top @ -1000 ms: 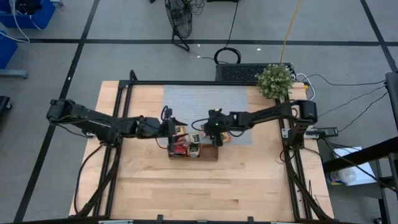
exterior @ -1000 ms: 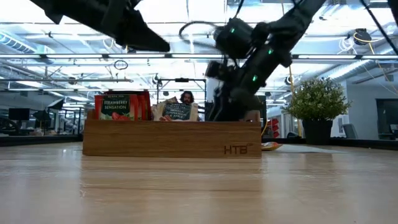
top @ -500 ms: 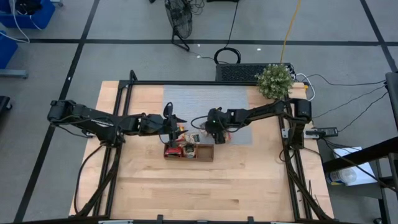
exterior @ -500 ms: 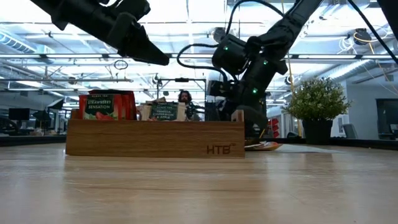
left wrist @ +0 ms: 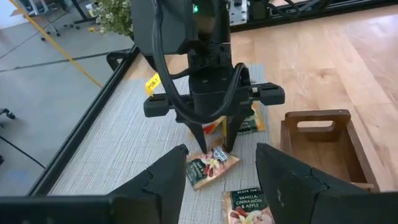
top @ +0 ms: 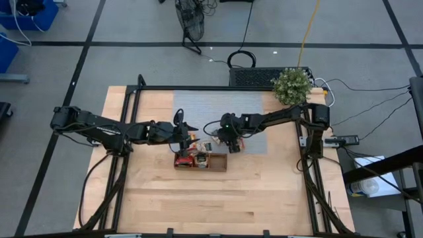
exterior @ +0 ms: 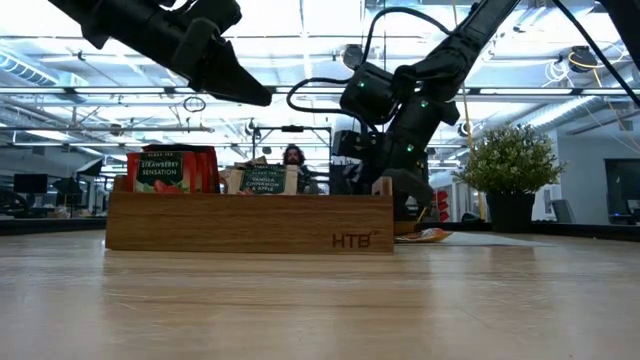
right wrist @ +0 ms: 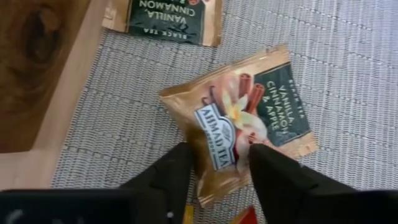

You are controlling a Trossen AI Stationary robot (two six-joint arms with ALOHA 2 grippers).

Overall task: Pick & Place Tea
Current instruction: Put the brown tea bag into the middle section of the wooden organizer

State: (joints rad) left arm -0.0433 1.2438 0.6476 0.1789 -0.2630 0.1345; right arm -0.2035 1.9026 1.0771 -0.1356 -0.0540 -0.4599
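Note:
A vanilla-cinnamon tea packet point(right wrist: 239, 118) lies flat on the grey mat point(top: 218, 109), just beyond the wooden tray's point(top: 200, 160) right end. My right gripper point(right wrist: 219, 163) points steeply down at it, open, a fingertip over each side of the packet's near part; it shows head-on in the left wrist view point(left wrist: 216, 137). Red and pale packets point(exterior: 163, 170) stand upright in the tray. My left gripper point(left wrist: 217, 186) hangs open above the tray's far left side, holding nothing. My right gripper comes from above, slanting down, with its fingertips point(right wrist: 186, 155) over two opposite edges of the packet point(right wrist: 214, 146), which lies flat on the mat. Whether the tips touch the packet I cannot tell.
More packets lie on the mat: one near my left gripper point(left wrist: 249, 208), one beyond the right gripper point(right wrist: 165, 18). The tray's right end compartment point(left wrist: 326, 146) shows bare wood. A potted plant point(top: 292, 86) stands at the far right corner.
The tray has slid a little toward the table's left edge, staying level with its packets upright. My right gripper has sunk from beside the tray's right end down toward the packet on the mat, tipping more steeply.

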